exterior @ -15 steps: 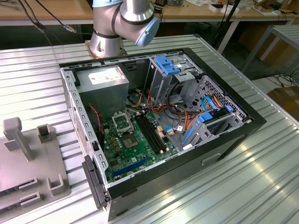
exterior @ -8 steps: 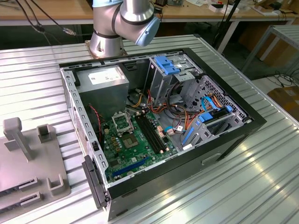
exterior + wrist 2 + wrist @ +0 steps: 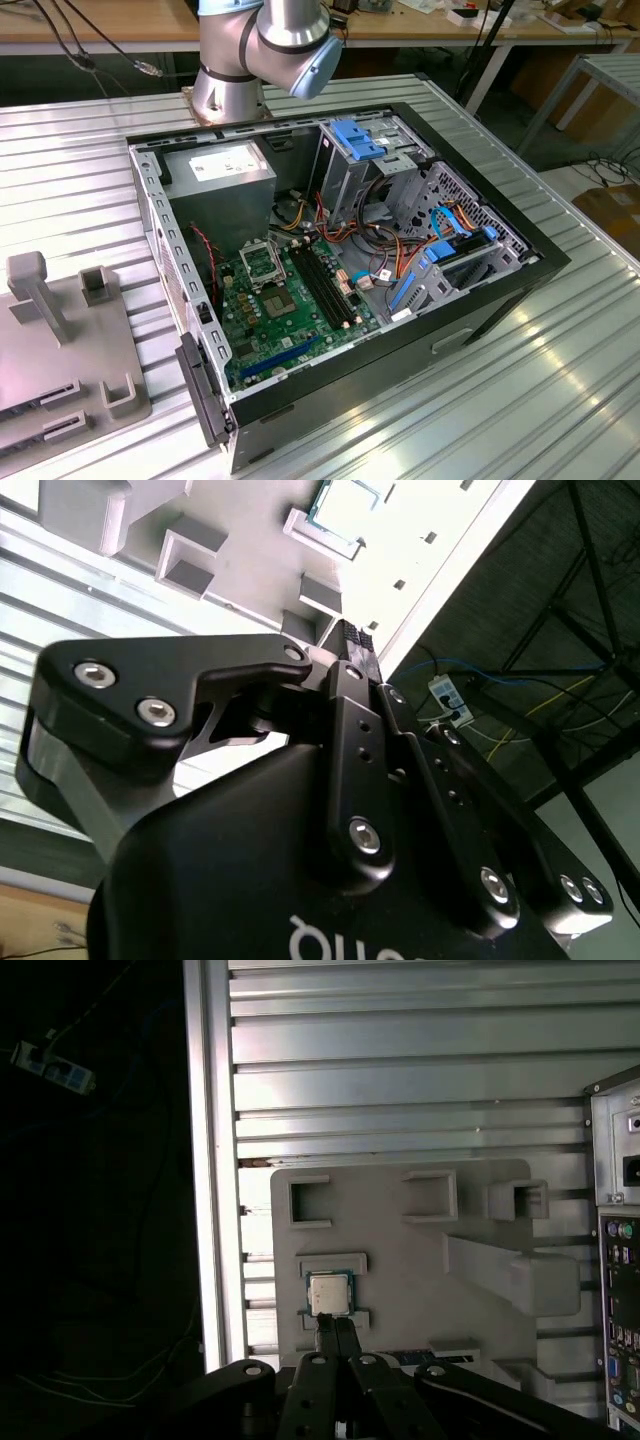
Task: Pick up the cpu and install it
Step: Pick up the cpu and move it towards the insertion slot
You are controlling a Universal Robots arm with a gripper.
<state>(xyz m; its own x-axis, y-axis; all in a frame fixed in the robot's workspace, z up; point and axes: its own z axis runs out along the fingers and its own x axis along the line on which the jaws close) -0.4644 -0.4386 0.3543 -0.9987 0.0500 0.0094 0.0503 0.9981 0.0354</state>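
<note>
While pincer (image 3: 335,1322) sits narrow, empty, cpu (image 3: 328,1293) lies on grey fixture (image 3: 400,1260) — first wrist view | exterior view: open case (image 3: 510,285)

The arm (image 3: 262,45) is seen in the exterior view at its lower section. The silver-grey base (image 3: 225,98) is mounted upright, and a shoulder joint (image 3: 290,35) with a light-blue end cap (image 3: 322,62) is carried above it.

The gripper (image 3: 335,1325) is black and appears in both wrist views. Its two narrow fingers (image 3: 327,1345) are brought together side by side, with no gap visible between the tips and nothing clamped between them.

In the second wrist view the gripper (image 3: 352,650) is seen from behind. The outer linkage bar (image 3: 150,705) is folded inward towards the fingers (image 3: 352,730), and bolt heads are seen on the bar. The gripper body (image 3: 250,880) lies closest to the camera.
</note>
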